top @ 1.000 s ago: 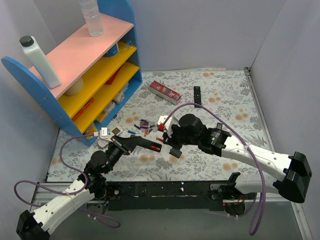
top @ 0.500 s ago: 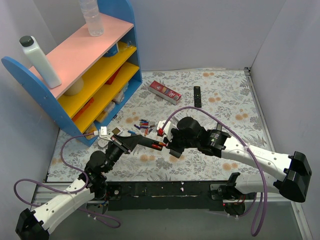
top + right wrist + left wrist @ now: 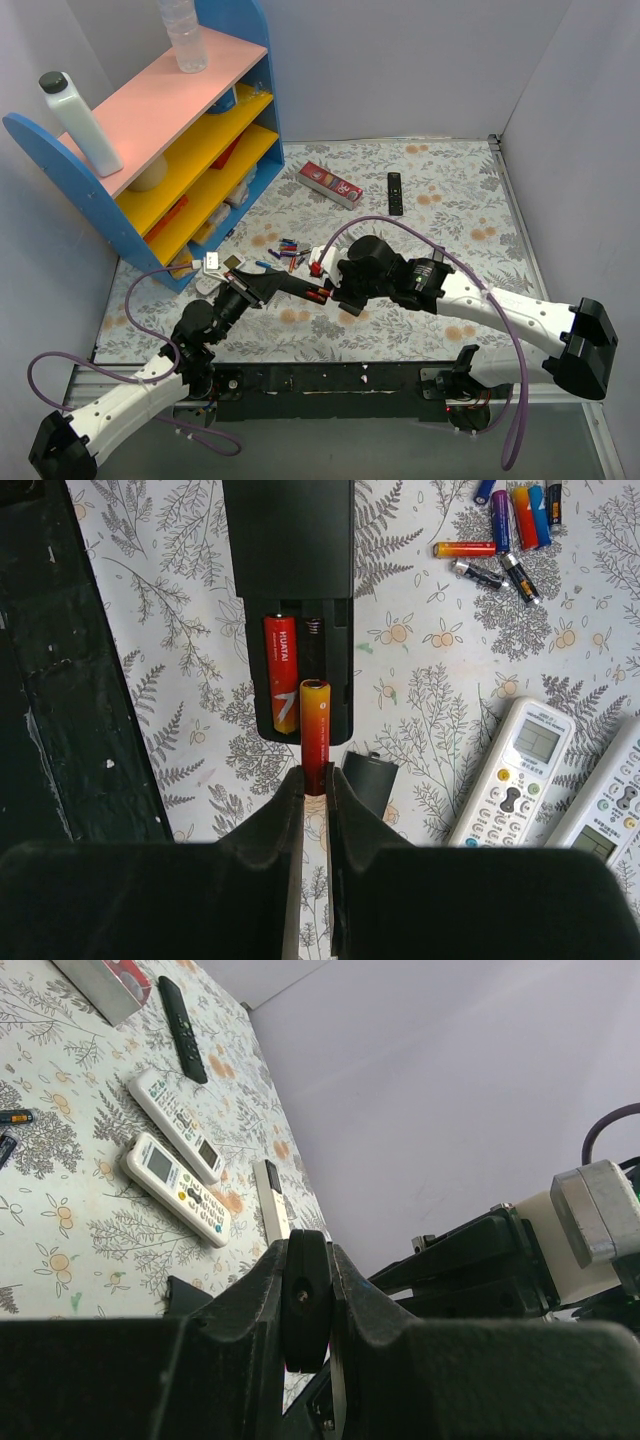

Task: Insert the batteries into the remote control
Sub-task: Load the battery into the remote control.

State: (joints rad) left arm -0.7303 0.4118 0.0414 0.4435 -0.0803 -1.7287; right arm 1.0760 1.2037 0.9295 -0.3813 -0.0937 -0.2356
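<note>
The remote control being loaded is a black bar (image 3: 288, 540) with its battery bay open. My left gripper (image 3: 306, 1290) is shut on it and holds it above the table; it also shows in the top view (image 3: 295, 288). One red battery (image 3: 281, 670) sits in the left slot. My right gripper (image 3: 315, 780) is shut on a red-orange battery (image 3: 315, 730), whose far end lies over the near end of the empty right slot. Whether it touches I cannot tell. Several loose batteries (image 3: 510, 530) lie on the cloth beyond the remote and show in the top view (image 3: 288, 250).
The black bay cover (image 3: 368, 778) lies under my right fingers. Two white button remotes (image 3: 178, 1188) (image 3: 175, 1125) and a slim silver-white remote (image 3: 271, 1198) lie on the cloth. A red box (image 3: 330, 183), a small black remote (image 3: 395, 192) and a blue shelf (image 3: 170, 150) stand further back.
My right gripper has moved down with the red-orange battery, up to the open end of the black remote. The left gripper has hardly moved.
</note>
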